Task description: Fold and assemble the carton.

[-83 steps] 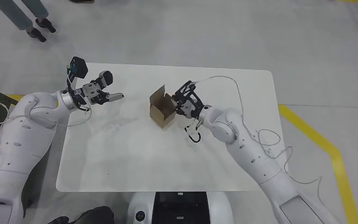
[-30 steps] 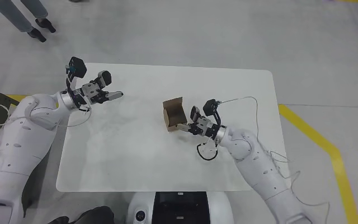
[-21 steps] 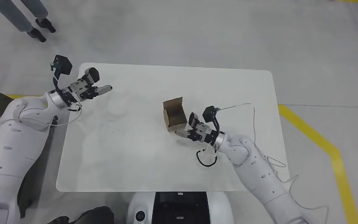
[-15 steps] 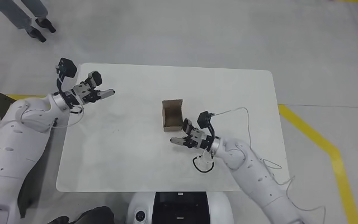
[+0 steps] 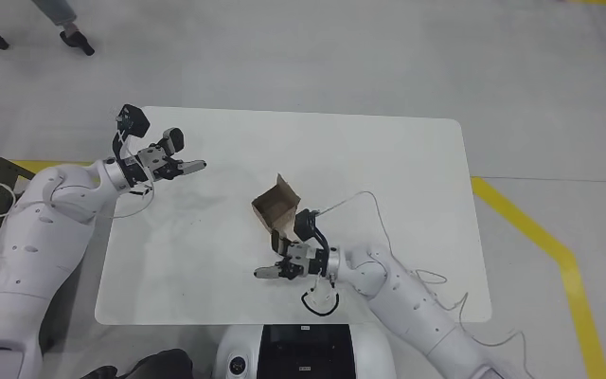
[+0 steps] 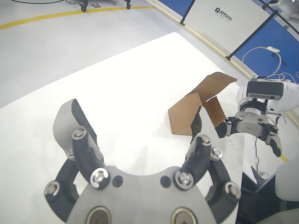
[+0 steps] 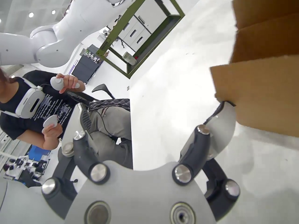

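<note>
1 brown carton [image 5: 276, 206], flaps raised, sits on my white table [image 5: 407, 161].
My right gripper [image 7: 151, 109] is spread wide and grips nothing, 1 fingertip touching the carton's wall just beyond it; my left gripper [image 6: 135, 109], also spread and empty, hovers over the table well apart from the carton.

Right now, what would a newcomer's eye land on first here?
The brown carton, half folded with a flap standing up, sits near the middle of the white table. The right pincer is open beside it, one finger at its corner. The left pincer, also open, hangs over the table's left side.
</note>
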`<state>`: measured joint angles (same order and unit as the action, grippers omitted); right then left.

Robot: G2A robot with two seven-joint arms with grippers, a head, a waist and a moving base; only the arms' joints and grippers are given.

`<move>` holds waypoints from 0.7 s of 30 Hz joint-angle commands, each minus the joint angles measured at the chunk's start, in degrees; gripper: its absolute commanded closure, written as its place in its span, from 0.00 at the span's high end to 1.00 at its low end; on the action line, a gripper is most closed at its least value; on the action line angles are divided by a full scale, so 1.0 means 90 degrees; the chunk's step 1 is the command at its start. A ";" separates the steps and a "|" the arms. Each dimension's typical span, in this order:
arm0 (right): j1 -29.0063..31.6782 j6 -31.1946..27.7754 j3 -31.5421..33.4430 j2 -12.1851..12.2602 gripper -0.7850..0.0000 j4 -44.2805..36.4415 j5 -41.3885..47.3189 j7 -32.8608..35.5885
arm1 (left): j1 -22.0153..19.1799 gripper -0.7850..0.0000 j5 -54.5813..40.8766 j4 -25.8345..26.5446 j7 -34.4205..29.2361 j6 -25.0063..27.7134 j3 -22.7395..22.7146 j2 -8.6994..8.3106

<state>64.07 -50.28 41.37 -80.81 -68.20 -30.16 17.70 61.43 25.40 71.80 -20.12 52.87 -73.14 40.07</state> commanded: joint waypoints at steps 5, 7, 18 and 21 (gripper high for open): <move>-0.0125 -0.0132 -0.0013 0.0023 1.00 -0.0167 0.0074 0.0251 | -0.0032 1.00 0.0009 0.0027 -0.0069 0.0018 0.0040 0.0033; -0.0059 0.0087 0.0197 0.0114 1.00 -0.0478 0.0059 0.0421 | -0.0049 1.00 0.0007 0.0027 -0.0087 0.0027 0.0050 0.0044; 0.0993 0.1392 0.1637 0.0683 1.00 -0.3020 0.0539 0.1888 | -0.0067 1.00 0.0027 -0.0047 -0.0034 0.0086 0.0008 0.0087; 0.1201 0.1291 0.1810 0.0767 1.00 -0.3384 0.0651 0.2062 | -0.0045 1.00 0.0026 -0.0083 -0.0026 0.0093 -0.0033 0.0089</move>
<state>74.46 -38.35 57.08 -74.11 -97.77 -24.35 36.08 60.98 25.64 71.14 -20.35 53.69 -73.32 40.87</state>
